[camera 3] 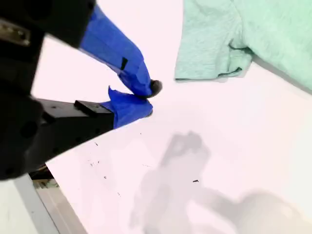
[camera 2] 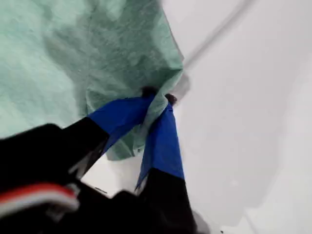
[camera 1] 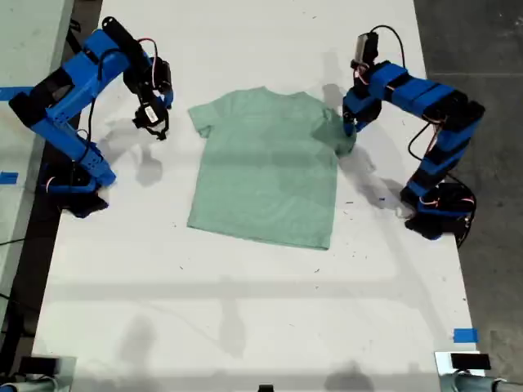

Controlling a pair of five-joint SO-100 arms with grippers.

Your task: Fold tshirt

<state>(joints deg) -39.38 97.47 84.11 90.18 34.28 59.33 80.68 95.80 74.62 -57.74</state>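
On the white table (camera 1: 245,327), seen from the exterior view, my second gripper (camera 1: 155,122) hangs above bare tabletop toward that view's left, well short of the tshirt's nearer sleeve (camera 1: 202,119). The second wrist view shows the same gripper (camera 3: 151,100) with its blue fingertips (camera 3: 141,85) drawn together on nothing, a thin gap at most between them, and the sleeve hem (camera 3: 209,58) lying flat a little way off. Its shadow (camera 1: 147,171) falls on the table beside the arm's base (camera 1: 78,192).

At centre, the tshirt (camera 1: 265,167), pale mint green and plain, lies spread flat on the table, collar toward the far edge and hem (camera 1: 257,235) toward the near one. The body shows only soft wrinkles.

Toward the exterior view's right, my first gripper (camera 1: 350,124) is down at the shirt's other sleeve (camera 1: 341,140), which is bunched and lifted slightly where the jaws meet it. The first wrist view confirms the hold: my first gripper (camera 2: 157,100) has its two blue fingers (camera 2: 163,141) pinched on a gathered fold of the green fabric (camera 2: 122,53), cloth running between them and hanging below the tips. The first arm's base (camera 1: 437,216) sits near the table's edge on that view's right, its cables trailing. A strip of blue tape (camera 1: 464,335) marks the table near the exterior view's lower right corner.
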